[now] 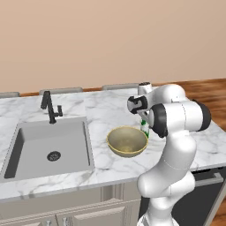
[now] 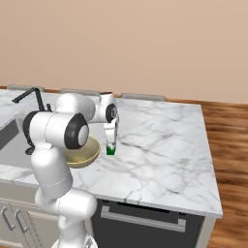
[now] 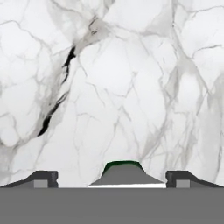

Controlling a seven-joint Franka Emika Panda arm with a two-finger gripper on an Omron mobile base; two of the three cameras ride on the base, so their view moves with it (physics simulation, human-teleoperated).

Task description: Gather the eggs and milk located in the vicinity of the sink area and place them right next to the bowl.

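Milk (image 2: 111, 148) set upright just beside bowl (image 1: 127, 141); gripper (image 3: 112, 177) jaws wide astride its cap, grip released. No eggs seen beside bowl; judged outstanding.

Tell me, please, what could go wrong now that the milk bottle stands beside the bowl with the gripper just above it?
1. The open gripper sits right over the milk bottle, fingertips either side of its green cap in the hand view; a sideways retreat could tip it.
2. The bottle stands close to the bowl, so a nudge might knock it against the rim.
3. No eggs can be made out on the marble counter, so they may still need fetching.
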